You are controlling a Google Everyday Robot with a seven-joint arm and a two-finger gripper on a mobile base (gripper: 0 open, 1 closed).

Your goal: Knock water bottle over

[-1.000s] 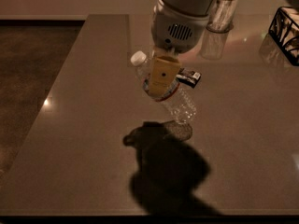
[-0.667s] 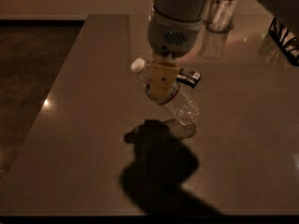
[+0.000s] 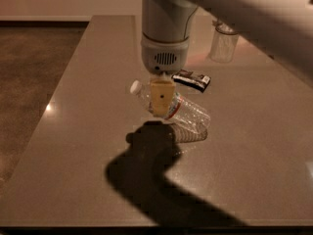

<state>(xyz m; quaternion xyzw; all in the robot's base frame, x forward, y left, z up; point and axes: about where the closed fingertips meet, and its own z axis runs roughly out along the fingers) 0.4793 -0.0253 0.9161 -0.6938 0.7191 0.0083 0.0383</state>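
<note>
The water bottle is tilted, cap end up, around the middle of the desk, well apart from every edge. Its white cap points toward the far left corner and its base toward the right edge. The base end seems to rest on the surface. The cap end is well up off the desk.

The gripper hangs straight down from an arm that reaches in from the far right corner. Its tan tip crosses the front of the bottle's labelled middle, touching it or right against it. I cannot tell how far open it is, nor whether it is letting go of the bottle yet.

Contact at the middle fits a hold that tips the bottle over, not a sideways shove. As the bottle is still tilted, the task is not done yet.

A dark packet lies just behind the bottle, toward the far edge. A clear glass stands well apart, near the far edge. Both sit away from the side the cap points to, so neither seems to be in the bottle's way.

Being round and ribbed, the bottle may roll once let go, so a straight lift away looks safest, to avoid dragging it into the packet
</note>
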